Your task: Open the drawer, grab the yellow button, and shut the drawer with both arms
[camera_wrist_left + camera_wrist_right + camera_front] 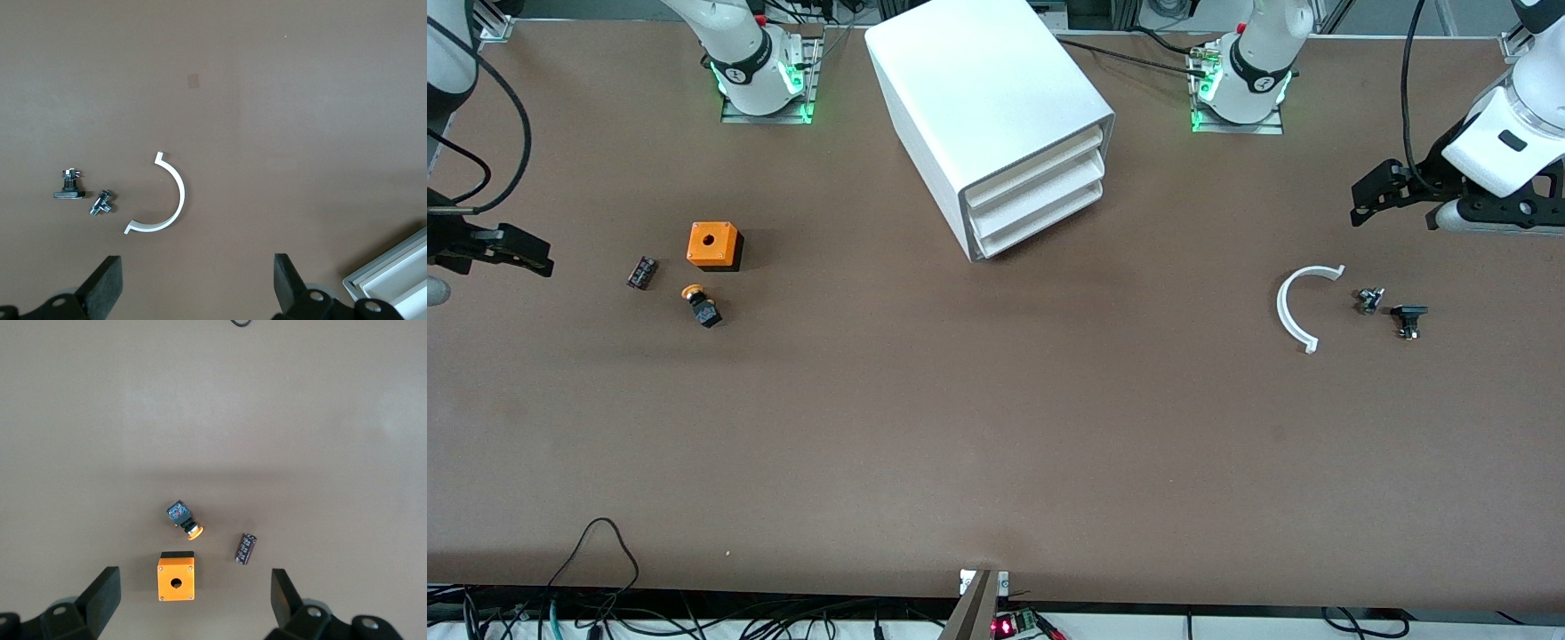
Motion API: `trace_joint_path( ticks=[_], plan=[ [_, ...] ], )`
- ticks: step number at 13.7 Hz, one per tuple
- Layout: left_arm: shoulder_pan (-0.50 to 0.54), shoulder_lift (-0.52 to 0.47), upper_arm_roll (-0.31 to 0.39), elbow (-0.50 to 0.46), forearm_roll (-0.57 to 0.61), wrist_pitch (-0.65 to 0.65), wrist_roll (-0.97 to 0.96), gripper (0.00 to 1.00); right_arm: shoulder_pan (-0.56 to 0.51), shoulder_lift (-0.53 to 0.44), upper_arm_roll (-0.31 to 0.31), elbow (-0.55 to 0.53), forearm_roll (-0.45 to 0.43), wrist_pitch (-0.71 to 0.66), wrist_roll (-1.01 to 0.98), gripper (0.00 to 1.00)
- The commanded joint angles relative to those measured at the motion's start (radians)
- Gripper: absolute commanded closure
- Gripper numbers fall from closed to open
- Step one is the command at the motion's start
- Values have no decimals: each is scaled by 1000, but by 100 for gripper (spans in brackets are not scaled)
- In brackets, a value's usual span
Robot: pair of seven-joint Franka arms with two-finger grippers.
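Drawer: the top white plastic tray drawer (1040, 156) is sitting shut in the big white box cabinet (983, 98).
Button: the tiny black push-button with the orange-red cap (702, 305) is lying on the brown surface (996, 427), just beside the orange box with a hole (714, 245).
Left pincer (197, 287): fingers spread apart, hanging over the white curved strip (1296, 307).
Right pincer (195, 603): fingers apart too, hovering at its own end.

- Both arms are glossy white shells with black bands at the joints.
- Each base sits on a metal plate and glows green.
- Black cables trail along the arms.
- The left gripper (1392, 197) and right gripper (511, 249) are black, with blocky fingers.
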Motion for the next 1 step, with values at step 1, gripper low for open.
trace_joint_path(
  ticks=[1],
  plan=[
    [-2,17,8,35,9,-28,20,0,41,-22,-38,-16,20,9,9,0]
  ],
)
